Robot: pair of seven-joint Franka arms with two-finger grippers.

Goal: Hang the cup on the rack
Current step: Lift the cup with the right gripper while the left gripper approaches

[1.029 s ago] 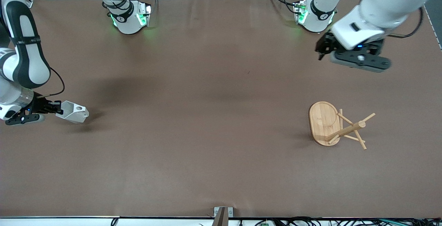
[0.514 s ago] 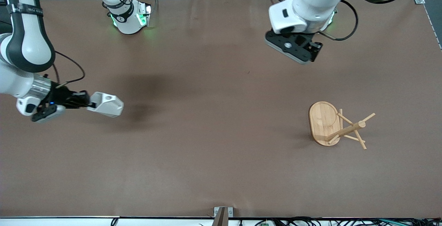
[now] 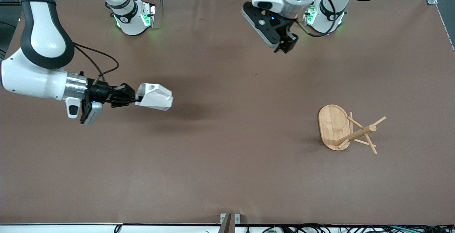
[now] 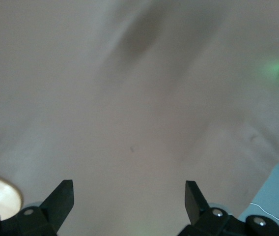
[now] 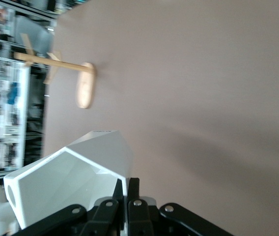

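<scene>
Brown counter [image 3: 227, 176]: right pincer [image 3: 133, 99], mid-left, pinches cup [image 3: 154, 96] in transit; left pincer [image 3: 284, 46], upper centre, hangs spread. Next: reaching rack [image 3: 346, 130], lower right.

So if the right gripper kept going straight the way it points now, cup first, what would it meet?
Probably the rack. The right gripper, shut on the cup, points across bare table toward the rack, though depth makes the line uncertain.
</scene>
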